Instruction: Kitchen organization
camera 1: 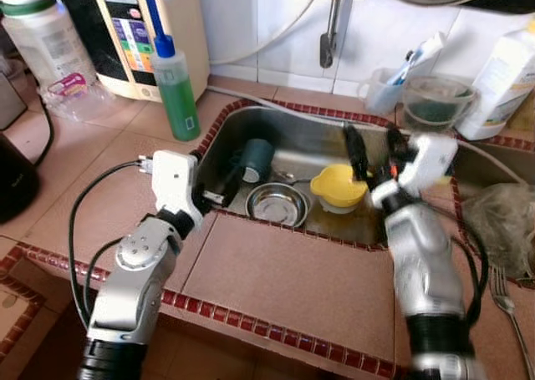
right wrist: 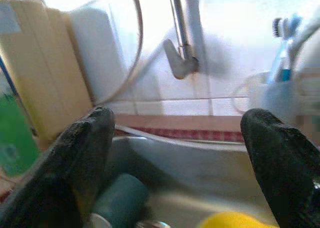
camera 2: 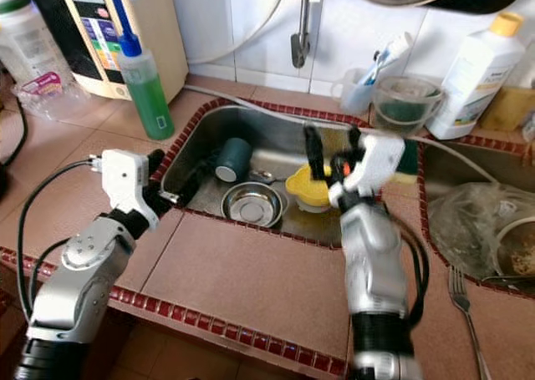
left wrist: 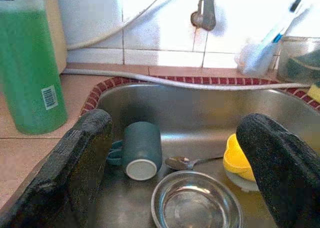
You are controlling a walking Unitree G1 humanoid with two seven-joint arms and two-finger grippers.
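Observation:
A steel sink [camera 1: 284,117] is set in the tiled counter. In it lie a teal mug [camera 1: 255,160] on its side, a small steel bowl [camera 1: 278,205], a spoon [left wrist: 187,162] and a yellow bowl [camera 1: 338,188]. My left gripper [camera 1: 219,184] reaches over the sink's left rim, open, with the mug and steel bowl ahead of its fingers [left wrist: 80,158]. Over the right part of the sink hovers my right gripper [camera 1: 372,139], open and holding nothing, just above and behind the yellow bowl.
A green soap bottle [camera 1: 175,88] and a beige appliance [camera 1: 142,29] stand left of the sink. The tap [camera 1: 330,29] hangs behind it. At the right are a toothbrush cup [camera 1: 384,88], a sponge container [camera 1: 433,103], a white bottle [camera 1: 501,79], a plastic bag [camera 1: 501,221] and a fork [camera 1: 506,301].

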